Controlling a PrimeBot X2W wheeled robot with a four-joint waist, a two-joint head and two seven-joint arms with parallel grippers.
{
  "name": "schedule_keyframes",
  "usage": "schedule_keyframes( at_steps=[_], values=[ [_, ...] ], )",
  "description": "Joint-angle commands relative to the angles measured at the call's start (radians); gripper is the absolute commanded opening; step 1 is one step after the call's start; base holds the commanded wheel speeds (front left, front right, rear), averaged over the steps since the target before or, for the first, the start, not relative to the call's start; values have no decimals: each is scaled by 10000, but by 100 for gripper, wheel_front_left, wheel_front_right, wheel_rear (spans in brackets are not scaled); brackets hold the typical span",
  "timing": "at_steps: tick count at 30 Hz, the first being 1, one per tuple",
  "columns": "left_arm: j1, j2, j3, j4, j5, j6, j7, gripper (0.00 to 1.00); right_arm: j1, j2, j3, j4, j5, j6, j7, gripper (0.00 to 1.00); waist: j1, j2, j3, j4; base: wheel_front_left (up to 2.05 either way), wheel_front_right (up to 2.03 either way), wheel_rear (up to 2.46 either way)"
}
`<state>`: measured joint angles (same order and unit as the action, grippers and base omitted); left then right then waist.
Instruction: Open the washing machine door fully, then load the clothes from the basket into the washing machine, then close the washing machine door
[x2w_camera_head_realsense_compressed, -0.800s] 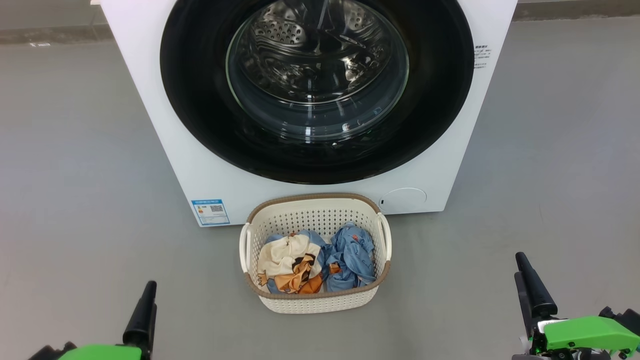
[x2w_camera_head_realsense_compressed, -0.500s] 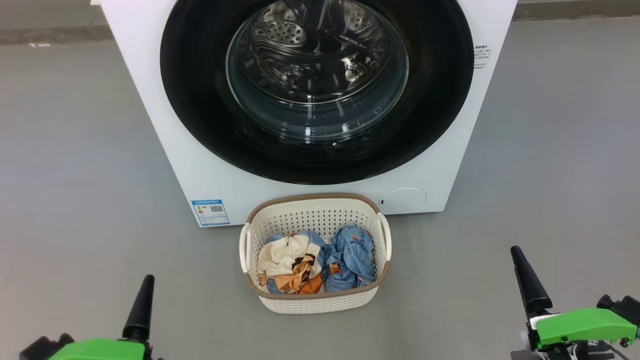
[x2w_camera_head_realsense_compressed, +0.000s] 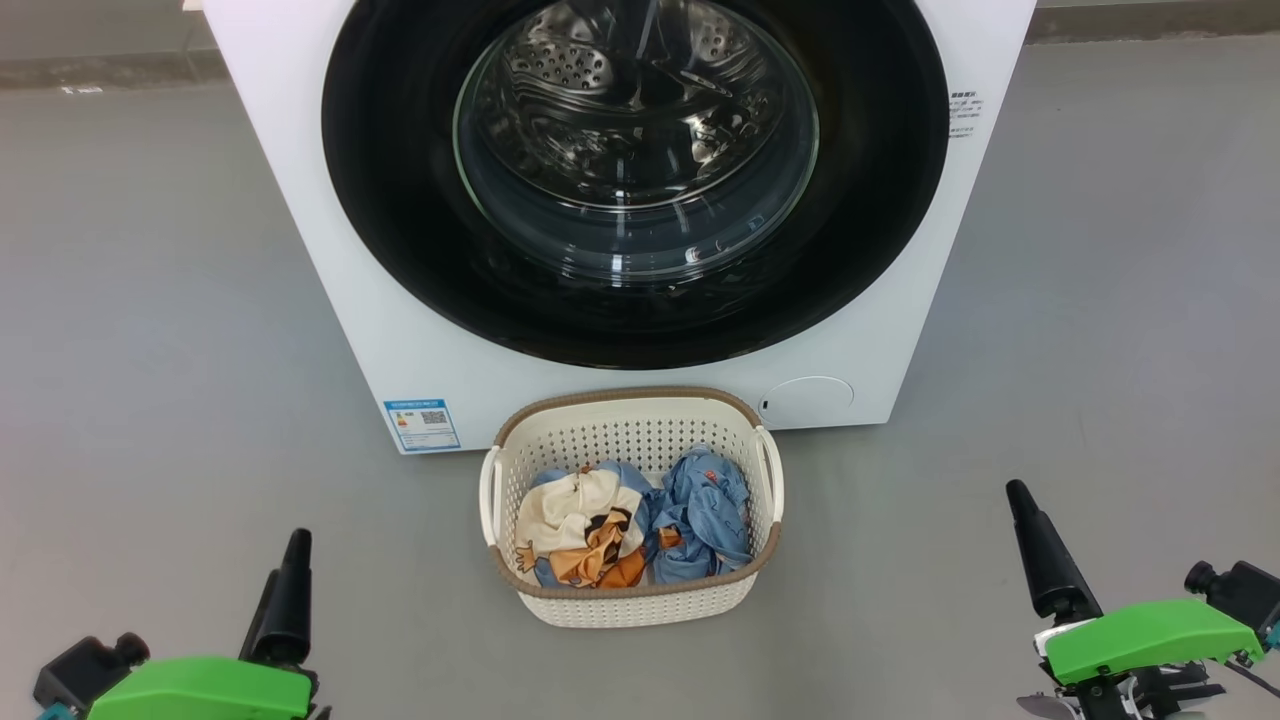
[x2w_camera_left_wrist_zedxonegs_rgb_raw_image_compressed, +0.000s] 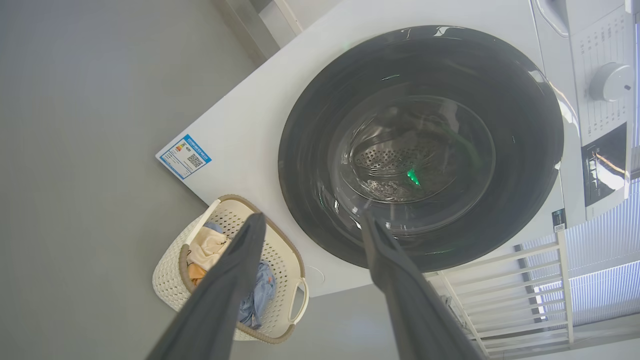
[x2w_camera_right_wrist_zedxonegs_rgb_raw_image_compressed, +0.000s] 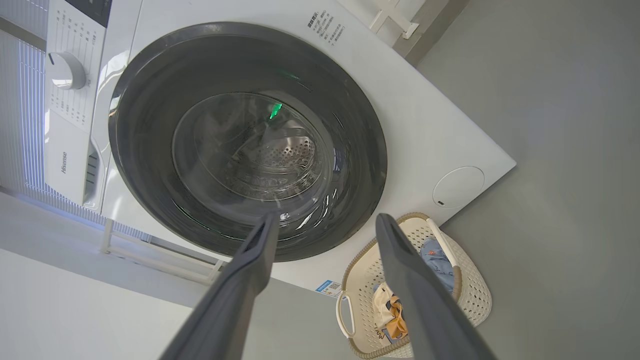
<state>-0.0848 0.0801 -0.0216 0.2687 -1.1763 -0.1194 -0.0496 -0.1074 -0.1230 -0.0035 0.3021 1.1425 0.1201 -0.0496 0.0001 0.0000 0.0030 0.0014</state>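
The white washing machine (x2w_camera_head_realsense_compressed: 900, 340) stands straight ahead. Its door (x2w_camera_head_realsense_compressed: 400, 200), a wide glossy black rim around a glass bowl, lies flush against the front. On the floor against the machine's base sits the cream basket (x2w_camera_head_realsense_compressed: 630, 405). It holds the clothes: a cream printed garment (x2w_camera_head_realsense_compressed: 570, 520) on the left and a light blue one (x2w_camera_head_realsense_compressed: 710, 510) on the right. My left gripper (x2w_camera_head_realsense_compressed: 297, 540) hovers low at the lower left and my right gripper (x2w_camera_head_realsense_compressed: 1018, 492) at the lower right, both well short of the basket. In the wrist views, the left gripper (x2w_camera_left_wrist_zedxonegs_rgb_raw_image_compressed: 312, 217) and right gripper (x2w_camera_right_wrist_zedxonegs_rgb_raw_image_compressed: 326, 217) are open and hold nothing.
Bare grey floor spreads on both sides of the machine and around the basket. The wrist views show a white rail frame (x2w_camera_left_wrist_zedxonegs_rgb_raw_image_compressed: 525, 300) beside the machine, plus the control panel's knob (x2w_camera_left_wrist_zedxonegs_rgb_raw_image_compressed: 610, 82) above the door. A small round hatch (x2w_camera_head_realsense_compressed: 810, 395) sits at the machine's lower right.
Both grippers have crept forward, their fingertips higher in the head view. The right one has also drifted slightly left. Basket, clothes and door are unchanged.
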Motion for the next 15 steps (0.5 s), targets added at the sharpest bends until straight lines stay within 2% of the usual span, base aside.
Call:
schedule_keyframes(
  at_steps=[1,15],
  values=[
    [-499,271,114,-330,377,-64,-124,100,-525,-147,221,-258,-410,49,-127,100,-1,0,1,2,0,0,0],
    [-667,413,67,-346,1982,-74,-505,100,-649,-223,466,-331,-2054,60,-513,100,-1,0,17,-43,0,0,0]
  ],
)
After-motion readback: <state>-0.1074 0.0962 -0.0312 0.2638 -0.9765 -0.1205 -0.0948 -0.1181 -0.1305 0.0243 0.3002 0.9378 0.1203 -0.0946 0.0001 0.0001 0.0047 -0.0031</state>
